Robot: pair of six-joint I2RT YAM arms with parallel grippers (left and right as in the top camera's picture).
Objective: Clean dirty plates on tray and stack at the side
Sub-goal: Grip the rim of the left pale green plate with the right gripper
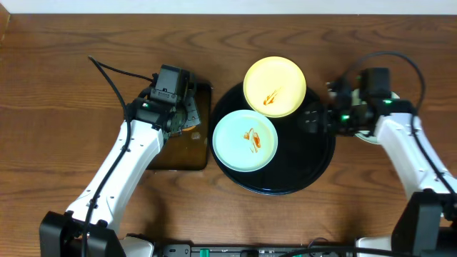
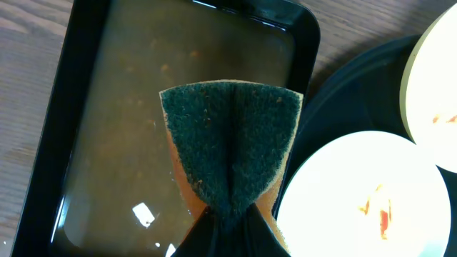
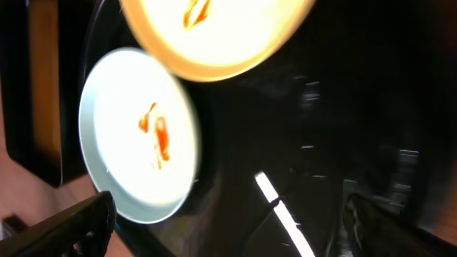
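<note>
The round black tray (image 1: 314,164) holds a pale yellow plate (image 1: 275,87) at its back and a pale blue-white plate (image 1: 245,140) at its front left. Both carry orange-red sauce smears. A pale rim (image 1: 368,140) shows under my right arm, too hidden to name. My left gripper (image 1: 183,118) is shut on a green-and-orange sponge (image 2: 228,143), folded, over the rectangular tray (image 2: 78,107), beside the blue-white plate (image 2: 364,193). My right gripper (image 1: 314,118) is open and empty above the tray's right part (image 3: 321,107), with both plates (image 3: 136,135) (image 3: 214,28) ahead of it.
The rectangular black tray (image 1: 178,153) with brownish liquid lies just left of the round tray, nearly touching it. Bare wooden table (image 1: 57,107) stretches to the far left and along the front. Arm cables hang over the table at back left and back right.
</note>
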